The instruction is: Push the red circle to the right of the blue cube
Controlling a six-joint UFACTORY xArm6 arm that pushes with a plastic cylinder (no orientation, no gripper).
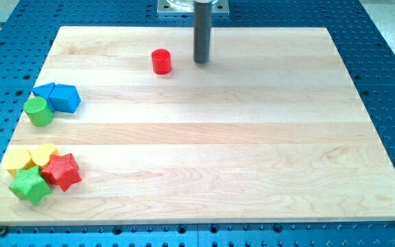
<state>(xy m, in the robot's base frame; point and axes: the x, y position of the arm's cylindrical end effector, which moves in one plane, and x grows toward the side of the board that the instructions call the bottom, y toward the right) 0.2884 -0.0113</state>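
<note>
The red circle [161, 61] stands near the top of the wooden board [252, 137], left of centre. My tip [201, 62] rests on the board just to the right of the red circle, with a small gap between them. The blue cube [66, 98] sits at the board's left edge, well down and to the left of the red circle. A blue triangle-like block [44, 90] touches its left side.
A green cylinder [39, 111] sits just below the blue blocks. At the bottom left a cluster holds a yellow block [20, 160], a yellow heart [44, 154], a red star [62, 171] and a green star [29, 185].
</note>
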